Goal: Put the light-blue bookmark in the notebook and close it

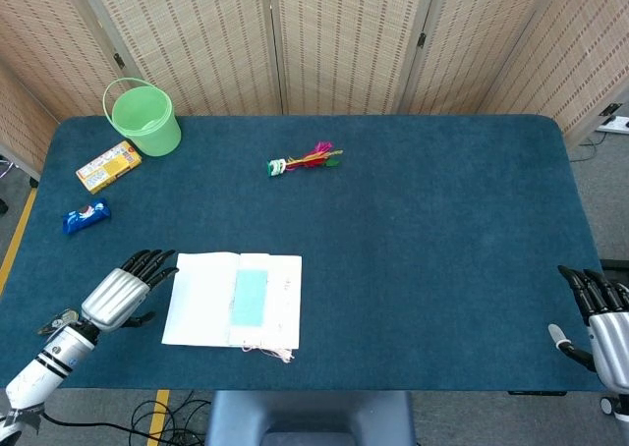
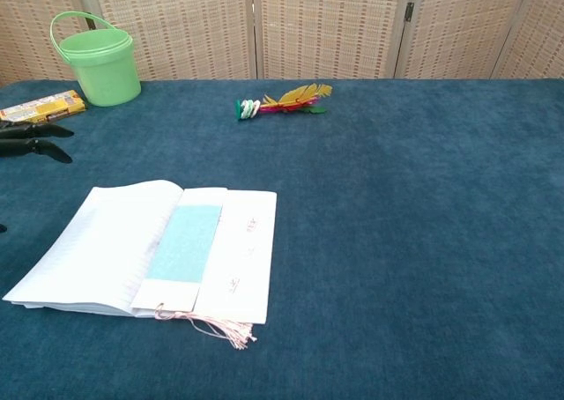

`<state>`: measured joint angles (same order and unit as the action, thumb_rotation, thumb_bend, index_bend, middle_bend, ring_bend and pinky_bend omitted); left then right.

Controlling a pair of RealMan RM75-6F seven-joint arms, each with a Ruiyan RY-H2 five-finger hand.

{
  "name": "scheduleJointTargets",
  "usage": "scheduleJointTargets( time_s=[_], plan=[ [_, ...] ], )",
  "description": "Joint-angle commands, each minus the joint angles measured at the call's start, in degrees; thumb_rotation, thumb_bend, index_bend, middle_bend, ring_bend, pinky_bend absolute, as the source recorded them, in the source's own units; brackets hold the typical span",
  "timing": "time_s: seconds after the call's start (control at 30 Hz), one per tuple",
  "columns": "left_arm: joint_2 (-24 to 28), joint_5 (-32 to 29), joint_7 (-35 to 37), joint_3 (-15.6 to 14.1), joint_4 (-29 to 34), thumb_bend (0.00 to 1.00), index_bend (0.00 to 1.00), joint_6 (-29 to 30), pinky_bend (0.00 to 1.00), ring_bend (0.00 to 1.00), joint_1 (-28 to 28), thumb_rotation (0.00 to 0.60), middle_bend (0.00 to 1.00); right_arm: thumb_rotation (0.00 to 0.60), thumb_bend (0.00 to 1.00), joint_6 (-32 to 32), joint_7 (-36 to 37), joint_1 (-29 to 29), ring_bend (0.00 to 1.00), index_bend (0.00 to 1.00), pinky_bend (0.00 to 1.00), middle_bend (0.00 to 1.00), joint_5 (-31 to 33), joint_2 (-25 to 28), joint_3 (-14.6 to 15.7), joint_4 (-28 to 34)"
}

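Left hand (image 1: 120, 291) is hovering just left of the notebook (image 1: 201, 304), fingers spread, gripping nothing; right hand (image 1: 601, 318) is idling open at the table's far right edge. Bookmark (image 2: 185, 242) is lying on the open pages, so closing is remaining. Chest view is cropping the left hand to fingertips.
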<state>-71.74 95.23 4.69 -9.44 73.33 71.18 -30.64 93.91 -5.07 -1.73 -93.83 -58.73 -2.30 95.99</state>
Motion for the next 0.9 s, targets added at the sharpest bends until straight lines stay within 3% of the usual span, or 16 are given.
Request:
scheduleJointTargets(
  time_s=[0.03,0.37,0.9],
  plan=[
    [-0.8,1.0,-0.2,-1.1,-1.5,0.26,0.16,-0.2,0.13,0.00,1.1,0.600,0.00,0.600,0.17,-0.1,-0.1,0.1,0.15,0.13,0.24,0.20,-0.1,0.0,0.0,0.1],
    [-4.4,4.8,0.7,-2.9,-6.2,0.26,0.14,0.7,0.13,0.00,3.3,0.600,0.00,0.600,0.17,0.4,-0.7,0.1,0.15,0.13,0.24,0.20,-0.7,-0.3,0.1,0.4],
    [-10.2,5.8,3.3,-3.2,-12.5,0.26,0.12,1.3,0.13,0.00,6.0,0.600,0.00,0.600,0.17,1.0,-2.2,-0.4,0.15,0.13,0.24,0.20,-1.3,-0.2,0.5,1.6]
  ],
)
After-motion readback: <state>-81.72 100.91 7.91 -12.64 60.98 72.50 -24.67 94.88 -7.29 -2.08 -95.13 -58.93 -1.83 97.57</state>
